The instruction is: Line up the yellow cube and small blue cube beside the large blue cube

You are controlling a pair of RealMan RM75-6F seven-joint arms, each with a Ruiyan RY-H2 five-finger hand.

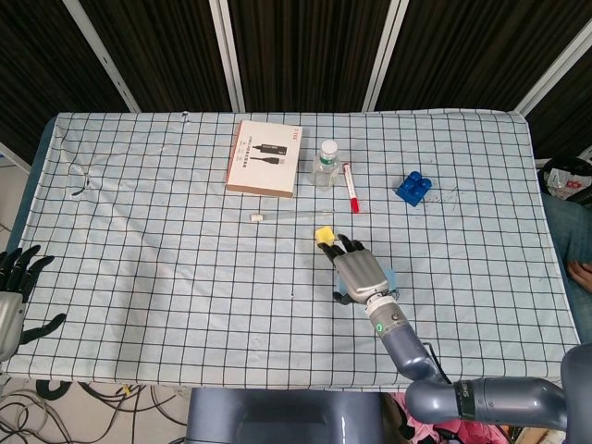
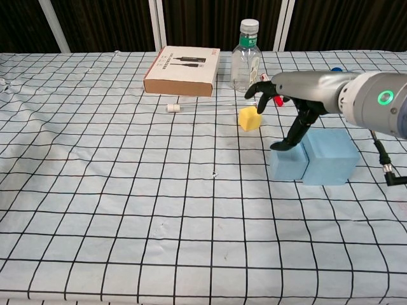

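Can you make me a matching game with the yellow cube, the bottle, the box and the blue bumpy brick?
Things:
1. yellow cube
2. bottle
3. box
4. blue bumpy brick

Places:
A. far right of the cloth, by itself
B. flat, left of the bottle
C. just below the right hand fingers
D. upright beside the red marker

Pairs: 1-C, 2-D, 3-B, 4-A

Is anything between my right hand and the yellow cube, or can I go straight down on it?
Nothing visible stands between them. In the chest view the right hand hovers open just above and right of the yellow cube, with a clear glass tube lying just behind the cube. The red-capped pen and the bottle lie farther back, off the path.
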